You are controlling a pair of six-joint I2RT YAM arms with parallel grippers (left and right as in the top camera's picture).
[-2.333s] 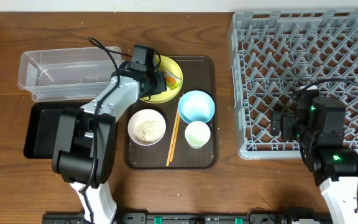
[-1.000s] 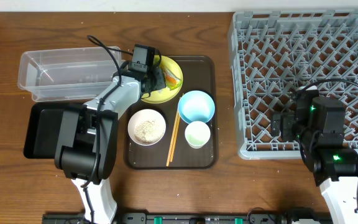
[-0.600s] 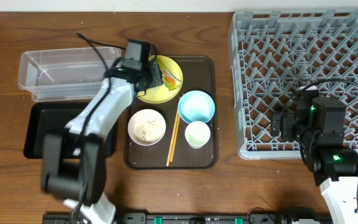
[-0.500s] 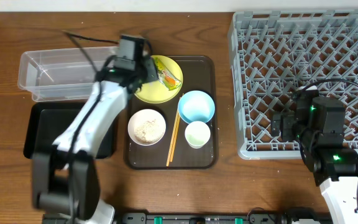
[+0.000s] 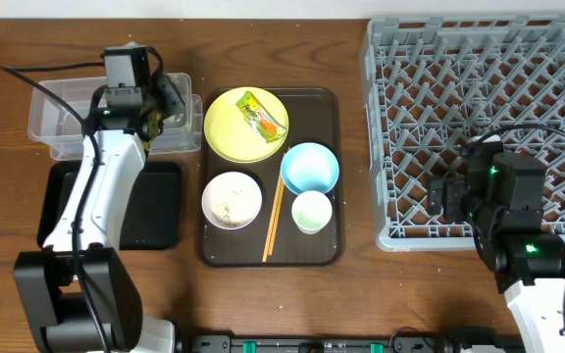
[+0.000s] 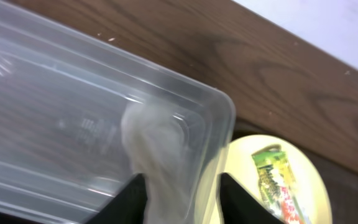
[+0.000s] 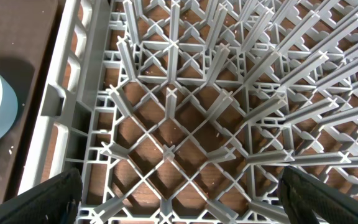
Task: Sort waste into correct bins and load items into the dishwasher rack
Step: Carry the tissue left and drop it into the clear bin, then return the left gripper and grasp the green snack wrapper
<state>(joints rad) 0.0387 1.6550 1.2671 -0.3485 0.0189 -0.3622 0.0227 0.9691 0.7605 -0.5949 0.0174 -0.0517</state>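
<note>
My left gripper (image 5: 160, 98) hangs over the right end of the clear tub (image 5: 67, 118). In the left wrist view its fingers (image 6: 182, 182) stand apart, with a whitish crumpled scrap (image 6: 157, 140) between them above the tub's corner (image 6: 219, 109). The green-and-orange wrapper (image 5: 263, 116) (image 6: 275, 180) lies on the yellow plate (image 5: 226, 132). The white bowl (image 5: 231, 199) holds rice-like crumbs. The blue bowl (image 5: 310, 167), small cup (image 5: 312, 211) and chopsticks (image 5: 275, 216) lie beside it. My right gripper (image 5: 449, 196) (image 7: 179, 208) is open and empty over the grey rack (image 5: 479, 78) (image 7: 166, 124).
The dishes sit on a dark brown serving tray (image 5: 327, 250). The shallow black tray (image 5: 160, 211) lies in front of the clear tub, partly under my left arm. The rack's near left wall (image 7: 61, 106) is to the left of my right gripper.
My left gripper has swung left from the yellow plate to over the clear tub, and its jaws have parted. The wrapper stays on the plate. The right arm has not moved.
</note>
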